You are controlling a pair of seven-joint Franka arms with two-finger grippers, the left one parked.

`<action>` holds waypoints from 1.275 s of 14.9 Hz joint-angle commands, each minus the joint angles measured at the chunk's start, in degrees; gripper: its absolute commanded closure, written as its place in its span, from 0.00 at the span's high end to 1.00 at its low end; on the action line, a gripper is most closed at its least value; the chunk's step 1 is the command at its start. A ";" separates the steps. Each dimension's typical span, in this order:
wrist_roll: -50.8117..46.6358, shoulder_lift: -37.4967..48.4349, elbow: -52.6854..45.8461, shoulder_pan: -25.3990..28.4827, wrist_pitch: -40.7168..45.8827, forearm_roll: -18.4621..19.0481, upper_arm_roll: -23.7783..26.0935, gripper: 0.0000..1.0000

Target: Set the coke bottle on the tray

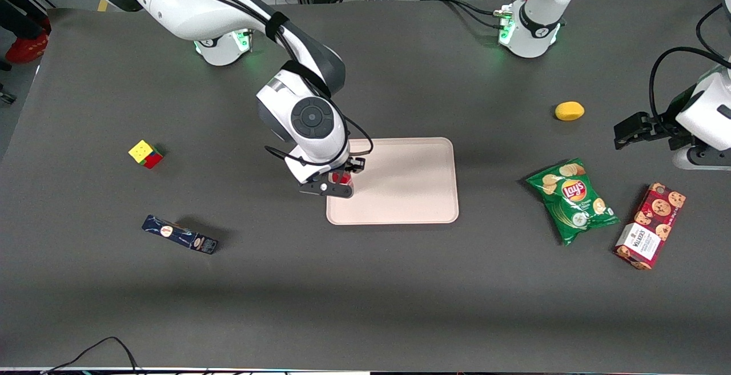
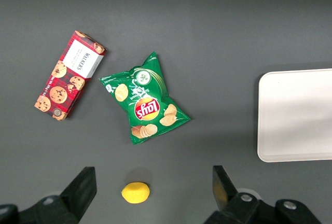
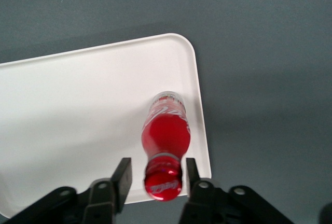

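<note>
Now, gripper (image 3: 155,175) open around upright coke bottle (image 3: 166,136) just inside tray (image 3: 78,105) rim, open tray alongside

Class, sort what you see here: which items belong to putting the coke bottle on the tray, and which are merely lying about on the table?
Belongs to the job:
coke bottle, over the tray's edge
tray
gripper, fingers either side of the bottle's cap

Just lying about:
puzzle cube
dark blue box
lemon
crisp bag
biscuit box
</note>
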State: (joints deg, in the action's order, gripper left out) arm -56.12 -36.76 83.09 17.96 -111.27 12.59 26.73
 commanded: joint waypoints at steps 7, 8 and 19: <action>-0.31 4.40 -1.70 -2.74 0.26 0.77 0.51 1.00; 1.69 6.16 -1.70 -3.97 0.61 -0.45 0.52 1.00; 37.27 34.54 19.36 -9.70 5.01 -10.74 -17.48 1.00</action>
State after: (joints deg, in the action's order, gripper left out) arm -27.83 -13.66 89.60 8.19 -104.65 4.73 15.36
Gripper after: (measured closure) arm 0.000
